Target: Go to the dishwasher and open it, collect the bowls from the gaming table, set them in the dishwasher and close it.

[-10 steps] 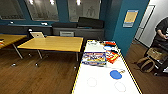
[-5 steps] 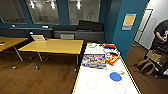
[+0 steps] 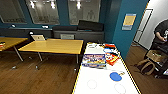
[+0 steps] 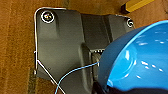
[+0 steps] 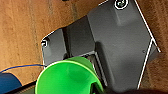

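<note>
The left tool's hold on the round blue plastic bowl (image 4: 140,62) can't be told, nor the right tool's on the small green plastic bowl (image 5: 68,77). The long white-topped, yellow-sided surface (image 3: 102,82) lies ahead.

No legible text; wall sign (image 3: 129,21) unreadable.

left hand (image 4: 100,88) — clasps blue bowl (image 4: 140,57), wrist facing down | right hand (image 5: 96,88) — clasps green bowl (image 5: 67,77), wrist facing down

The blue bowl (image 4: 140,60) and green bowl (image 5: 67,77) run off their pictures' edges; the person (image 3: 161,32) is cropped.
</note>
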Available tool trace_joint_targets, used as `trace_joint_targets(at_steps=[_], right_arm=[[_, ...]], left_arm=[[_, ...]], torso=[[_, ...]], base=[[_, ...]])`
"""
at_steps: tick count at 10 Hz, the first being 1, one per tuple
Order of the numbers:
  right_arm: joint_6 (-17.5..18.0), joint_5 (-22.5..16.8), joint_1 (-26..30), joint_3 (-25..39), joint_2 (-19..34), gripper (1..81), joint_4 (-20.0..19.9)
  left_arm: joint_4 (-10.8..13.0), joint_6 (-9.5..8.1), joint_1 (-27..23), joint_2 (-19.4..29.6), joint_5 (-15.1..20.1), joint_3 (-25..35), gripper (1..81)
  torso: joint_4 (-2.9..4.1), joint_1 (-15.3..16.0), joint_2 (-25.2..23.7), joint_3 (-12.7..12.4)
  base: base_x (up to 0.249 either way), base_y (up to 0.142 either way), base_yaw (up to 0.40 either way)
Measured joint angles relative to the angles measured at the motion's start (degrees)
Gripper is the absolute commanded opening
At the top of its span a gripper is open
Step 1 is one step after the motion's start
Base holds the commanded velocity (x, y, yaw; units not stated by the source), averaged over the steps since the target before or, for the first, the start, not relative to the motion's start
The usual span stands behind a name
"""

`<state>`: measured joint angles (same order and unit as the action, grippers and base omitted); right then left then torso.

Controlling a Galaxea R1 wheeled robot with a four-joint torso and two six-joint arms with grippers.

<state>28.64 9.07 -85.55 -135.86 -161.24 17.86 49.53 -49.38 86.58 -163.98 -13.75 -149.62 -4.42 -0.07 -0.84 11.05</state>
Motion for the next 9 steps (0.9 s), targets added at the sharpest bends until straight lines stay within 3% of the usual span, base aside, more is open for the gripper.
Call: trace_joint_targets(at_steps=[3,9], right_arm=[[0.0,0.0,0.0,-0.5,-1.0,1.0,0.3],[-0.1,0.0,-0.2,-1.4,-1.0,1.0,0.6]], left_arm=[[0.2,0.11,0.0,0.0,0.0,-0.1,1.0],[0.4,0.13,0.3,-0.3,0.0,-0.1,1.0]], torso=[[0.0,0.0,0.0,0.0],[0.0,0.0,0.0,0.0]], base=[[-0.049,0.0,0.0],[-0.135,0.0,0.0]])
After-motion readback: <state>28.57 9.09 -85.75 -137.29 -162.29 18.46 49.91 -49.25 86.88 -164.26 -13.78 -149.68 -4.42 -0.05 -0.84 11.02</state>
